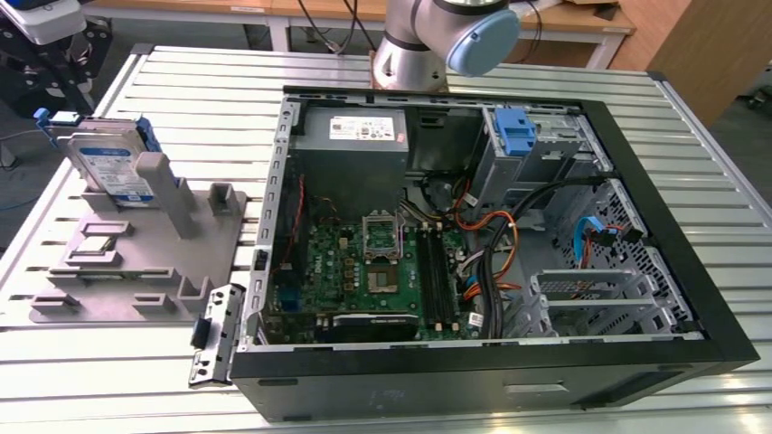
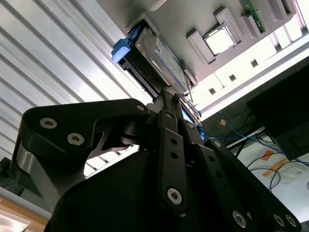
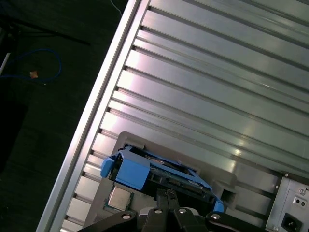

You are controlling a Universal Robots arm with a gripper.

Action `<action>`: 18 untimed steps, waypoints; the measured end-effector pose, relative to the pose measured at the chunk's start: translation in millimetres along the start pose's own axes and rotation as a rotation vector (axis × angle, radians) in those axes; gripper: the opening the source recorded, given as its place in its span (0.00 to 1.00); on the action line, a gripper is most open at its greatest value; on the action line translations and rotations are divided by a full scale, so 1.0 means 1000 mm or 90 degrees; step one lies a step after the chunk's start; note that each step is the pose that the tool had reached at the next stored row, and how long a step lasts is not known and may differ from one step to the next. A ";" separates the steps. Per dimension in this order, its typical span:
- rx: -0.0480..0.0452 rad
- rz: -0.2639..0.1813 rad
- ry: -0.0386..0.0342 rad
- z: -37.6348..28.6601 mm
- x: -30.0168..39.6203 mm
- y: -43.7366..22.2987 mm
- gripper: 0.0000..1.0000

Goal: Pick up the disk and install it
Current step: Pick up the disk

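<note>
At the exterior view's left, the disk (image 1: 107, 167) stands on edge in a slot of a grey holder (image 1: 145, 271). Its white-and-blue label faces outward and blue rails run along its edges. It is not yet picked up.

In the first wrist view the disk (image 3: 164, 175) is seen edge-on, sitting in the holder (image 3: 251, 179), with a blue tab (image 3: 130, 171) at one end of its rail. The tool (image 3: 167, 194) points at it. The fingers are drawn almost together, with at most a slim gap between them and nothing visible in that gap. In the second wrist view the tool (image 2: 175, 96) reaches right up to the near edge of the disk (image 2: 161, 55). I cannot tell whether the tips touch it.

A square chip (image 2: 219, 41) lies flat in a recess of the holder (image 2: 183, 19), just beside the disk. The first wrist view shows the same chip (image 3: 119, 198).

The holder rests on a slatted metal worktop (image 1: 362, 68), near the worktop's edge in the first wrist view (image 3: 217, 72).

To the exterior view's right of the holder, an open computer case (image 1: 661, 212) lies on its side. Inside it are a green motherboard (image 1: 362, 271), a grey metal box with a white sticker (image 1: 362, 136) and a tall blue latch (image 1: 515, 134). The arm's base (image 1: 417, 50) stands on the worktop just behind the case.
</note>
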State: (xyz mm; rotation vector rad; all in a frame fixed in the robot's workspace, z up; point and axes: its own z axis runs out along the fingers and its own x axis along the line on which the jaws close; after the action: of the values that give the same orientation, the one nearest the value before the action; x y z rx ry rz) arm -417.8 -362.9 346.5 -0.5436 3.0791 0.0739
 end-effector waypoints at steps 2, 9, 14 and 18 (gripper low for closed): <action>0.0000 0.000 0.0000 0.0000 0.0000 0.0000 0.10; 0.0000 -0.001 0.0000 0.0000 0.0000 0.0000 0.10; -0.0003 -0.013 0.0005 0.0001 0.0000 0.0000 0.10; -0.0010 -0.047 0.0020 0.0003 0.0000 0.0000 0.10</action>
State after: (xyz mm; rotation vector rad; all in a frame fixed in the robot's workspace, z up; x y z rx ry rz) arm -417.9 -362.9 346.3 -0.6584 3.0583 0.0747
